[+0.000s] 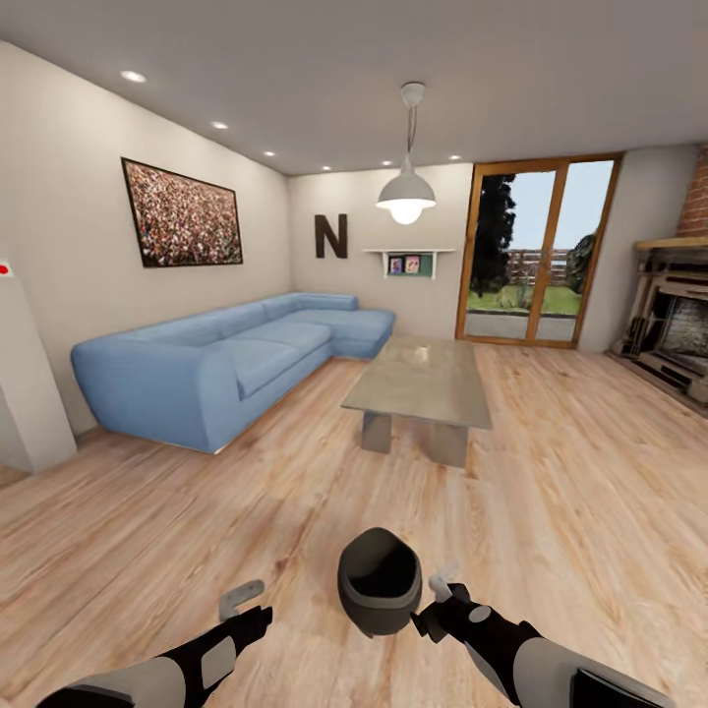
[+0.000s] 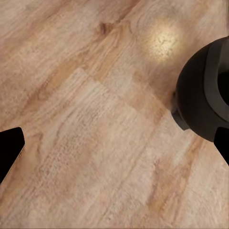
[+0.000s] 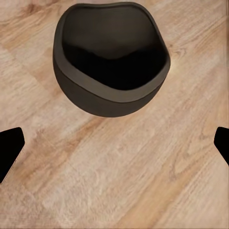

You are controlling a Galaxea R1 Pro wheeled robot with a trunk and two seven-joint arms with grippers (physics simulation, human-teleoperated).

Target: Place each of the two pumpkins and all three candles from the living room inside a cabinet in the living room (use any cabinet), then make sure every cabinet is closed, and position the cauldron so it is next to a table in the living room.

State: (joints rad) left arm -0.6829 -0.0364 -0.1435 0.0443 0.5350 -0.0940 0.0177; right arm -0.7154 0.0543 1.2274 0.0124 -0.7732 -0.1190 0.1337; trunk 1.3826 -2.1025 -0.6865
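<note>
Glossy black round cauldron (image 1: 380,580) with a wide mouth sits on the pale wood plank floor (image 1: 590,492), close in front of the robot and between its two arms; its hollow looks dark and bare in the right wrist view (image 3: 112,57), though the deepest part is in shadow. Both black-sleeved arms reach forward low over the floor. The left pincer (image 1: 243,597) hangs off to the cauldron's left, apart from it, its fingers spread with only floor between them; in the left wrist view the cauldron (image 2: 205,90) is cut off at the frame edge. The right pincer (image 1: 442,582) sits just beside the cauldron's right side, its fingers apart and holding nothing; whether a fingertip touches the pot's wall is hard to make out. Farther ahead, well apart from the cauldron, stands the low rectangular counter (image 1: 423,379) with a glossy grey-beige top and chunky grey base. A long blue corner sofa (image 1: 226,359) lines the left wall, and a brick fireplace (image 1: 678,324) is cut off at the right edge.
</note>
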